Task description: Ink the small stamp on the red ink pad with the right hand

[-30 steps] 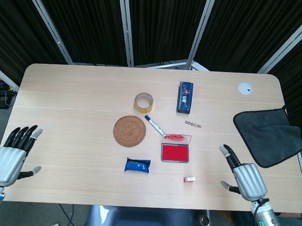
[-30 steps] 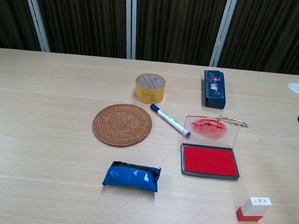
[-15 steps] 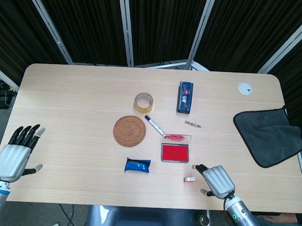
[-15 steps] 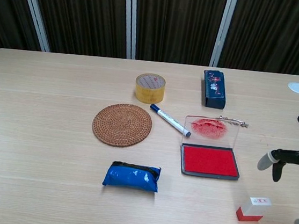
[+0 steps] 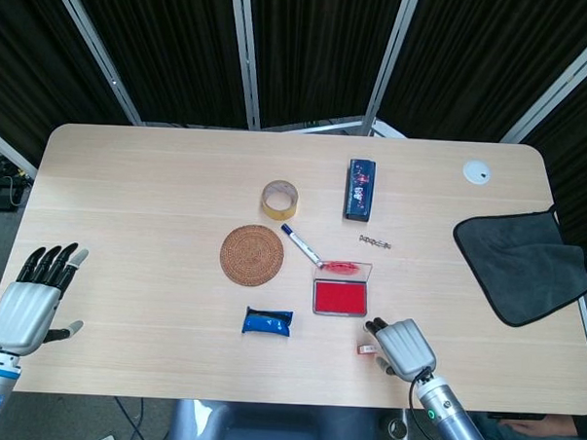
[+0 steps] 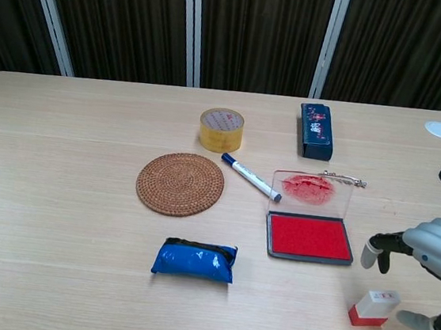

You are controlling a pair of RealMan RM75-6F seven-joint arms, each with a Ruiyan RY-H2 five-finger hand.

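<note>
Half of small stamp (image 5: 367, 350) hidden under right robot hand (image 5: 403, 347), fingers spread, empty

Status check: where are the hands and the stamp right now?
Right robot hand open over small stamp, not gripping. Left robot hand open, idle. Ink pad open, path clear.

A pale wooden table (image 5: 158, 195) with rounded corners is standing before dark pleated curtains (image 5: 311, 45) — grey metal struts (image 5: 244, 52) are crossing them, and even light is falling across the tabletop.
</note>
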